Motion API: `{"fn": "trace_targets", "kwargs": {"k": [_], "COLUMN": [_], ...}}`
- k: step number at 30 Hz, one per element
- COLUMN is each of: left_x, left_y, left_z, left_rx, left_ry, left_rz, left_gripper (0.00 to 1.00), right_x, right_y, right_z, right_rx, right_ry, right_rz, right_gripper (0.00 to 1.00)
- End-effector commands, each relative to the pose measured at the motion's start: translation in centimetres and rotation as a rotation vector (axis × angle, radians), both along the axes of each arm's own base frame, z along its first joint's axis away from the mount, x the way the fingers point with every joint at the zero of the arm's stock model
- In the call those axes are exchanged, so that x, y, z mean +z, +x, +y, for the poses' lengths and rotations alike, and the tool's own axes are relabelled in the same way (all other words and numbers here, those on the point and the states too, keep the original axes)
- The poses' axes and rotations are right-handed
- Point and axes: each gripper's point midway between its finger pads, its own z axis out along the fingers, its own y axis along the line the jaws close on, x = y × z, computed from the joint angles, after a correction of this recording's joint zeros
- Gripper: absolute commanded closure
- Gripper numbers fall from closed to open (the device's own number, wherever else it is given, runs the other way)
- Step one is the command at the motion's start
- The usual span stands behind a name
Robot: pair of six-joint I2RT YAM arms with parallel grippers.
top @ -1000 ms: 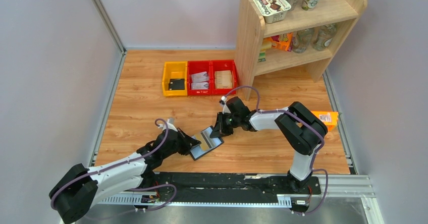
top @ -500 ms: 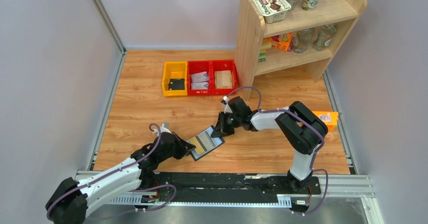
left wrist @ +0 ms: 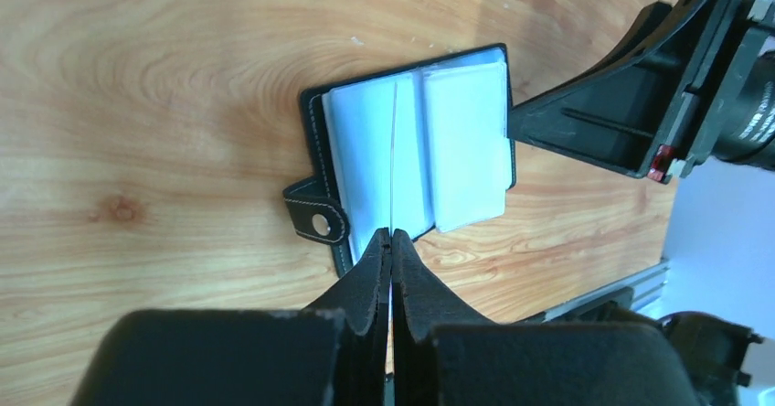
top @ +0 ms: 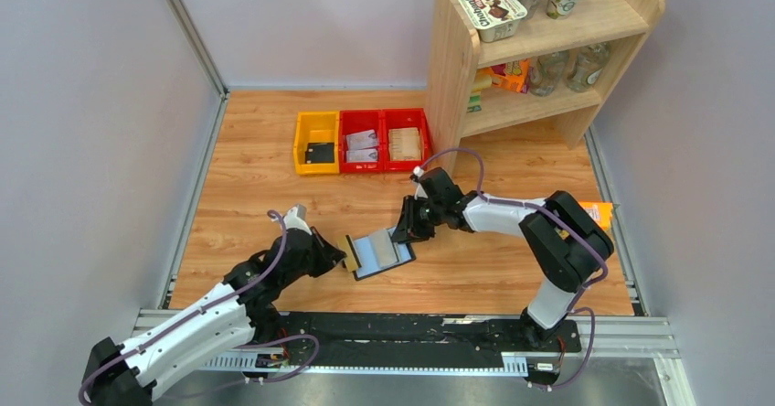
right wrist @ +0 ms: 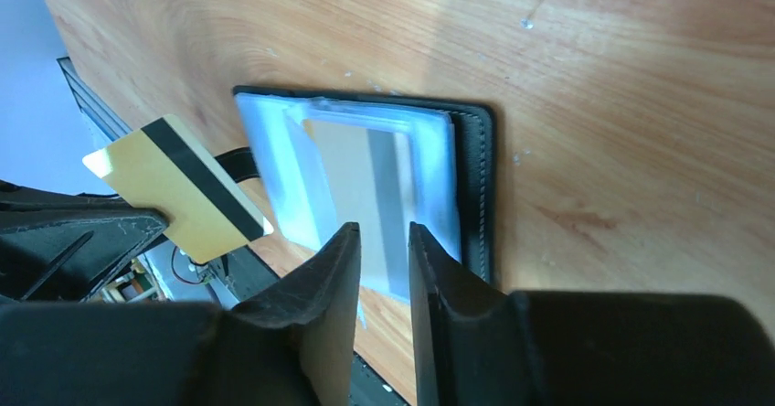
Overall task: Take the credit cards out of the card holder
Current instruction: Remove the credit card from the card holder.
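The card holder lies open and flat on the wood, a black wallet with pale blue sleeves and a strap tab. My left gripper is shut on a gold credit card with a black stripe. The card is clear of the holder, just left of it, and shows edge-on in the left wrist view. Another tan card sits inside a clear sleeve. My right gripper hovers at the holder's right edge. Its jaws stand slightly apart with nothing between them.
A yellow bin and two red bins stand at the back, with small cards inside. A wooden shelf with cups and bottles is at the back right. An orange carton lies behind the right arm.
My left gripper has pulled the gold card leftward out of the holder. The holder has dropped flat on the wood. The right gripper's jaws have parted and let go of the holder.
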Motion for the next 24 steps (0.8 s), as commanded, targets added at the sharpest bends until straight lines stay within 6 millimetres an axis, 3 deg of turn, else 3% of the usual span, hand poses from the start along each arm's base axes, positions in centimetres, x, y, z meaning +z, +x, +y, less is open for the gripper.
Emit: {"fn": "trace_targets", "kwargs": {"k": [1,8,13,19,24], "left_x": [3.5,9.8,11.9,14.2,15.3], "left_y": [1.0,2.5,3.7,4.4,4.7], "left_z": [-0.3,-1.9,-2.9,-5.8,-8.1], "left_rx": [-0.14,-0.354,-0.452,-0.578,-0.635], "left_ry": [0.119,0.378,0.583,0.818,0.955], "left_rz": [-0.157,-0.406,-0.53,-0.733,-0.846], "left_gripper": [1.0,1.0,1.0,1.0,1.0], "right_x": [5.4,11.4,15.9,19.6,20.7], "right_y": [2.0,2.7,2.3,1.2,0.5], "right_z": [0.4,-1.0,-3.3,-4.8,-3.8], "right_rx": [-0.003,-0.097,-0.257,-0.411,-0.411], "right_ry": [0.031,0.038,0.07,0.193,0.284], "right_rz": [-0.145,-0.246,-0.282,-0.26,-0.19], "right_gripper": [0.65,0.36,0.2,0.14,0.14]}}
